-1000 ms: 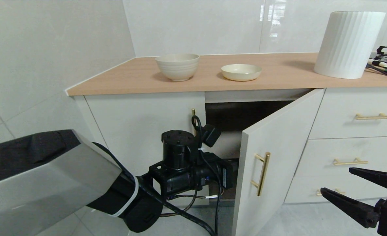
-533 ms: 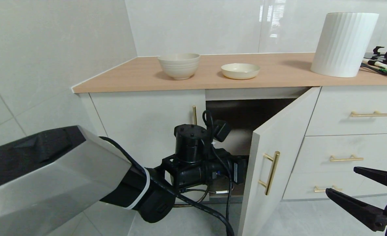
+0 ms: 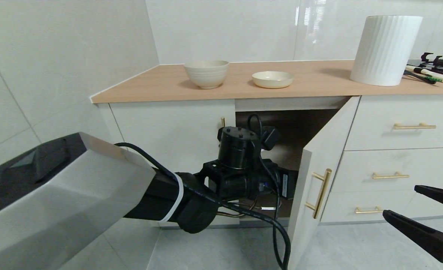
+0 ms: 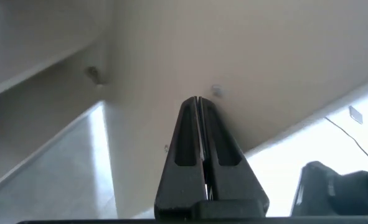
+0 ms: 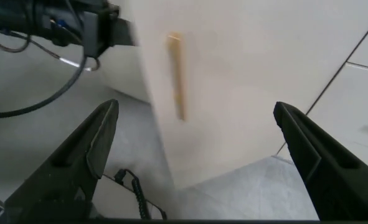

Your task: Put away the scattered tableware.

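The bowl (image 3: 207,73) and the shallow dish (image 3: 273,79) stood side by side, apart, on the worktop (image 3: 319,80), the bowl nearer the left corner. Both were well above and away from either end effector.

The left arm reached low into the open cabinet (image 3: 281,127) under the dish. In its wrist view the left end effector (image 4: 198,102) had its fingers pressed together with nothing between them, pointing at a pale panel. The right end effector (image 3: 400,200) hung low on the right, before the drawers, with its fingers spread wide and empty. Its wrist view showed them apart (image 5: 194,109), facing the door (image 3: 319,150) and its brass handle (image 3: 321,193).

A small white tag (image 3: 268,208) hung by the left wrist's cables, too small to read.

The camera had shifted since a second ago, so the whole scene sat differently. Measured against the cabinet, the left wrist had moved across the opening towards the door, and the door stood swung wider. The bowl and dish kept their places on the worktop, and the right end effector stayed low with its fingers apart.
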You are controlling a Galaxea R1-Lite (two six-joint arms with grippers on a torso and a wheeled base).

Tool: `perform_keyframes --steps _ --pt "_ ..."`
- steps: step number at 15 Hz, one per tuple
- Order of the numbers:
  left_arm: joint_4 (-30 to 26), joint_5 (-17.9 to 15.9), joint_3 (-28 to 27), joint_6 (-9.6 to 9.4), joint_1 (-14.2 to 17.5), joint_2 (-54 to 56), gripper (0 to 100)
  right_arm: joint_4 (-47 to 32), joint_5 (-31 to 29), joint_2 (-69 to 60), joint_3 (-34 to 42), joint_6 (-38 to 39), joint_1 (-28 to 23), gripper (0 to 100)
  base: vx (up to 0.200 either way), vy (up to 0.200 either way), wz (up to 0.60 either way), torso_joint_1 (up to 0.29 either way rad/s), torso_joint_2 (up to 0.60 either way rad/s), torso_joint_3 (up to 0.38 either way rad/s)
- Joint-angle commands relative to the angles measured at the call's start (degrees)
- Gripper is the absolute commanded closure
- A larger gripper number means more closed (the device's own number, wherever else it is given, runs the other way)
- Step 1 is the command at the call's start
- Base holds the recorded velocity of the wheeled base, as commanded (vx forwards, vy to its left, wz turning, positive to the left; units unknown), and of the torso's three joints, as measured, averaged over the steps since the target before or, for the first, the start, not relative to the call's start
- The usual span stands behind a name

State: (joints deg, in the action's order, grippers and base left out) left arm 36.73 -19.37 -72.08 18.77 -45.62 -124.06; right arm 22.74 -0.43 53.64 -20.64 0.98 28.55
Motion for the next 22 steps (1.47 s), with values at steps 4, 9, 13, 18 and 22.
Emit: perform_keyframes --steps 4,9,13,18,22 --pt "-1.13 1.35 -4.03 0.04 -1.58 -2.59 100 -0.06 -0.01 -1.96 -0.02 -0.01 0.01 0 0.000 0.000 0.00 0.000 0.00 0.000" --pt "-7.29 5.40 -8.60 0.04 -4.04 -2.76 100 -0.06 0.69 -4.33 -0.89 0.08 0.19 0 0.000 0.000 0.00 0.000 0.00 0.000" --pt "-7.46 5.75 -11.24 0.12 -15.29 -2.32 100 -0.06 9.57 -11.36 -3.27 2.36 2.74 0 0.000 0.000 0.00 0.000 0.00 0.000" --pt "-7.11 9.53 -4.56 2.06 -9.05 4.80 100 -0.06 10.89 -9.17 -4.32 3.24 2.65 0 0.000 0.000 0.00 0.000 0.00 0.000" --pt "-7.73 9.44 8.89 1.44 0.79 20.00 100 -2.78 5.17 3.75 -8.98 3.86 -0.25 0 0.000 0.000 0.00 0.000 0.00 0.000"
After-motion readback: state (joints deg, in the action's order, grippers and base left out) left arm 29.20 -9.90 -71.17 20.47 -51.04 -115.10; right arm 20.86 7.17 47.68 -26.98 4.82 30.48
